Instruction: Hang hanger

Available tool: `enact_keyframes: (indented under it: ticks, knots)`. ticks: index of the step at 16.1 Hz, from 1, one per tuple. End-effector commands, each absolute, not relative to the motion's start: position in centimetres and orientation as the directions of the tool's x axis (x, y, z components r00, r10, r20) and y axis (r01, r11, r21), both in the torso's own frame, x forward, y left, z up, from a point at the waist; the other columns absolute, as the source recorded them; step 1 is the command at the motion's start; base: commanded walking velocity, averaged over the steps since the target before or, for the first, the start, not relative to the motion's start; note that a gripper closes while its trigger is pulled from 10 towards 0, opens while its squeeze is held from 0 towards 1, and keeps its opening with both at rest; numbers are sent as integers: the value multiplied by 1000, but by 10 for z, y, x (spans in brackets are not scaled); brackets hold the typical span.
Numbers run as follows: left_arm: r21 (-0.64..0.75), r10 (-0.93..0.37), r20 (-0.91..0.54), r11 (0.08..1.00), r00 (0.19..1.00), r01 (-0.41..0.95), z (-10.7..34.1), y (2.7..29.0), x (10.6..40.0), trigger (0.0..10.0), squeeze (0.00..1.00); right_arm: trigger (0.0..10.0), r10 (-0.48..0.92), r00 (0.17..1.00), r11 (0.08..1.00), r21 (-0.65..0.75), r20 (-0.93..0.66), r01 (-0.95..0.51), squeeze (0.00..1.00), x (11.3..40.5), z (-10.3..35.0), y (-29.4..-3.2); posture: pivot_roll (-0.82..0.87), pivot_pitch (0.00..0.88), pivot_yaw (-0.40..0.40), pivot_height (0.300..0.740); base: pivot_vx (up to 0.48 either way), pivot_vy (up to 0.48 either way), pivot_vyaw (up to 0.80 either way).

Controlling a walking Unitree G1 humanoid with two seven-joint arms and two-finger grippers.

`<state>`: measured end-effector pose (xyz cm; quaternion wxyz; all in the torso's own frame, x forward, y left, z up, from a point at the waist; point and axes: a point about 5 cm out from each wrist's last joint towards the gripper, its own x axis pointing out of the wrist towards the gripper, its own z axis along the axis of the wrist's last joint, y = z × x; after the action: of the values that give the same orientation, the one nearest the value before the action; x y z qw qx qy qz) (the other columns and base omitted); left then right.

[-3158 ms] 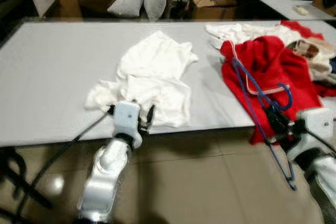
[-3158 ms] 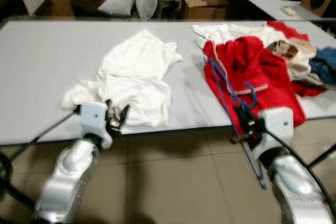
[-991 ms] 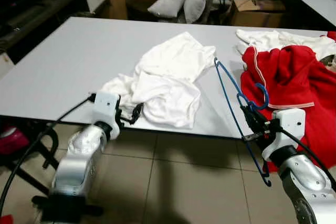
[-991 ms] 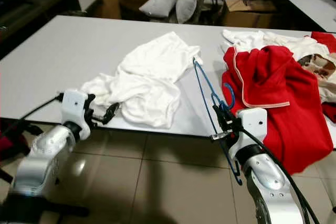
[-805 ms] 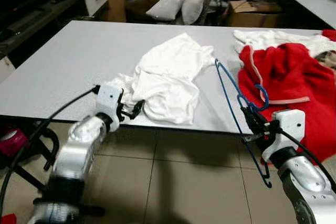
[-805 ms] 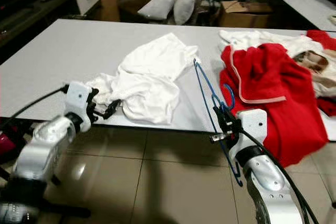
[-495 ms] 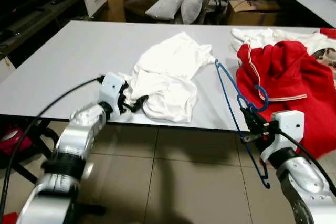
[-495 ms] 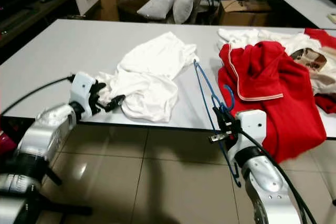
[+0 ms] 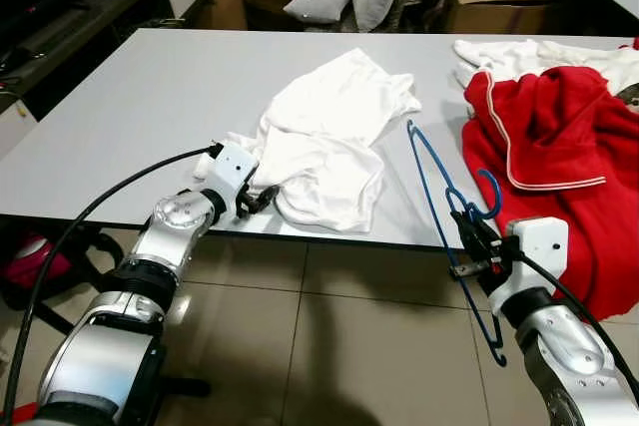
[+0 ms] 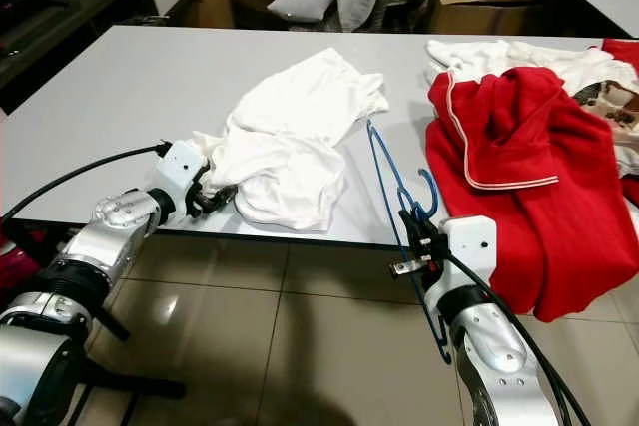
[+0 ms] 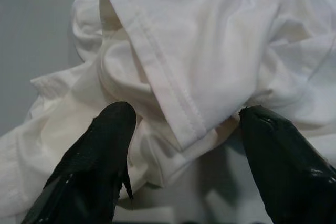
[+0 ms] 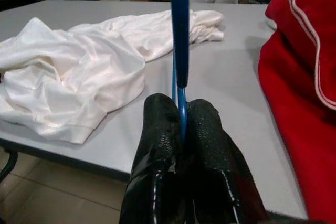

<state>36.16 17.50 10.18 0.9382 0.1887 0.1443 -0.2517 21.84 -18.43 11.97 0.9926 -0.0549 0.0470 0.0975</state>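
Blue wire hanger (image 9: 447,209), thin, stiff and probably light, stands pinched in the right hand (image 12: 181,124) just off the surface (image 9: 120,97) edge. Spread wide, the left hand (image 11: 184,145) brackets the hem of the soft white shirt (image 9: 329,137), a fair grasping point.
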Motion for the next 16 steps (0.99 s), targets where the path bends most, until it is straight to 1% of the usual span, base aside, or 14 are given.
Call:
enact_keyframes:
  ticks: [1,2,3,9,16]
  knots:
    - [310,-415,-352,794,839,523,107,174,366,2353,0,10000,182,980,976,-106,-76,-189,0,218,126,-184,29,0,103,740,0,0,0]
    - [309,-413,-349,797,841,519,108,173,367,1686,0,10000,181,981,976,-106,-75,-188,0,219,126,-184,28,0,104,740,0,0,0]
    - [311,-410,-345,799,845,515,109,173,368,0,0,10000,180,981,977,-106,-74,-187,0,219,126,-184,26,0,106,740,0,0,0]
    - [341,-389,-348,795,853,502,109,171,373,0,0,10000,174,982,978,-108,-67,-181,0,219,126,-183,24,0,114,740,0,0,0]
    - [337,-413,-329,789,849,514,114,167,375,0,0,10000,168,983,978,-110,-67,-175,0,218,126,-183,22,0,117,740,0,0,0]
